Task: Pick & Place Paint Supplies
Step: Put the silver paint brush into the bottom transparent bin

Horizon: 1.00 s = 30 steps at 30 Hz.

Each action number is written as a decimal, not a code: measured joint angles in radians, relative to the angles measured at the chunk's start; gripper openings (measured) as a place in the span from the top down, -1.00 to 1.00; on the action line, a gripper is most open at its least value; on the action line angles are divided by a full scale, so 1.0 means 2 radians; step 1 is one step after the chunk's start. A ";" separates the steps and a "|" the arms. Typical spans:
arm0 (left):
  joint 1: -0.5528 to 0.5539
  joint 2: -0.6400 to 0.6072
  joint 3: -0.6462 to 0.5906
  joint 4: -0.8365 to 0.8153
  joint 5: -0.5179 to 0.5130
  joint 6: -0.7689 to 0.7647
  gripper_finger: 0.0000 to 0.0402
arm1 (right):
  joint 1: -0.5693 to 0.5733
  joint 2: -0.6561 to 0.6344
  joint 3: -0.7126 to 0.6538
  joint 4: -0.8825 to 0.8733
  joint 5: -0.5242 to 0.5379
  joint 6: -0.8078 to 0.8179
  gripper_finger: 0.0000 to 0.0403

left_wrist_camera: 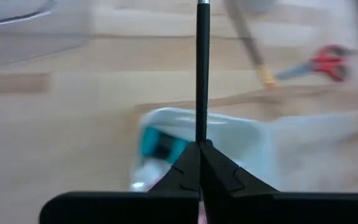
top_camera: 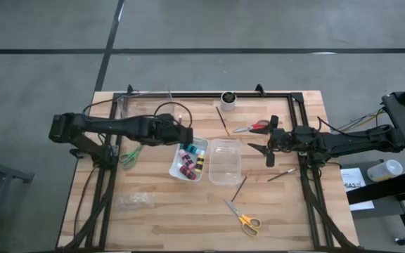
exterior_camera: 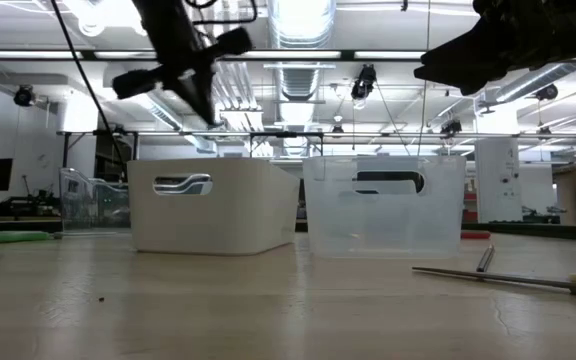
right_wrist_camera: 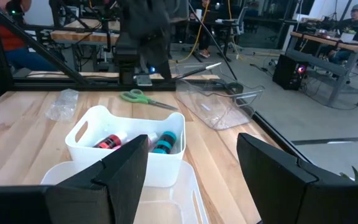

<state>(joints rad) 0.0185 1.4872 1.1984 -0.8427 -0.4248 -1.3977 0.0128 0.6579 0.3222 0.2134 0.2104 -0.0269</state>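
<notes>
My left gripper [left_wrist_camera: 201, 144] [top_camera: 185, 133] is shut on a thin dark brush [left_wrist_camera: 201, 74] and hovers over the far end of the white bin [top_camera: 190, 160]. The bin holds teal [right_wrist_camera: 164, 142] and red [right_wrist_camera: 107, 142] paint bottles. My right gripper [right_wrist_camera: 191, 155] [top_camera: 268, 150] hangs open in the air just right of the clear bin [top_camera: 225, 160], touching nothing. On the table lie red scissors [top_camera: 256, 127], yellow scissors [top_camera: 244, 220], green scissors [top_camera: 131, 156] and loose brushes [top_camera: 222, 121] [top_camera: 239, 188] [top_camera: 281, 174]. My left gripper pinches the brush by one end [left_wrist_camera: 201, 134] between its two fingers. The brush runs crosswise to the fingers and sticks out roughly level toward the table's far edge. It is lifted clear, above the white bin [left_wrist_camera: 185, 134].
A small white cup [top_camera: 228, 100] stands at the far edge. A clear plastic container [top_camera: 129, 105] lies at the far left and a crumpled clear bag [top_camera: 136, 202] near the front left. Dark frame rails [top_camera: 301, 176] run along the table's sides.
</notes>
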 joint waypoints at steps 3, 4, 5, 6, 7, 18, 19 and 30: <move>0.000 0.000 -0.004 0.055 0.009 0.023 0.99 | 0.000 0.000 0.000 0.000 0.000 0.000 -0.21; 0.000 0.000 -0.006 0.070 0.016 0.024 0.99 | 0.000 0.000 0.000 0.000 0.000 0.000 -0.21; 0.000 0.000 -0.008 0.084 0.023 0.023 0.99 | 0.000 0.000 0.000 0.000 0.000 0.000 -0.21; 0.000 0.000 -0.012 0.103 0.029 0.020 0.99 | 0.000 0.000 0.000 0.000 0.000 0.000 -0.21; -0.001 0.000 -0.017 0.124 0.033 0.018 0.99 | 0.000 0.000 0.000 0.000 0.000 0.000 -0.21; -0.002 0.053 -0.059 0.336 0.076 0.058 0.99 | 0.000 0.000 0.000 0.000 0.000 0.000 -0.21; -0.002 0.064 -0.058 0.348 0.084 0.058 0.99 | 0.000 0.000 0.000 0.000 0.000 0.000 -0.21; -0.018 0.129 -0.057 0.432 0.147 0.050 0.99 | 0.000 0.004 0.000 0.001 0.000 0.000 -0.21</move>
<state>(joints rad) -0.0178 1.7454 1.0840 0.0213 -0.1299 -1.2977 0.0128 0.6655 0.3225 0.2150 0.2100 -0.0269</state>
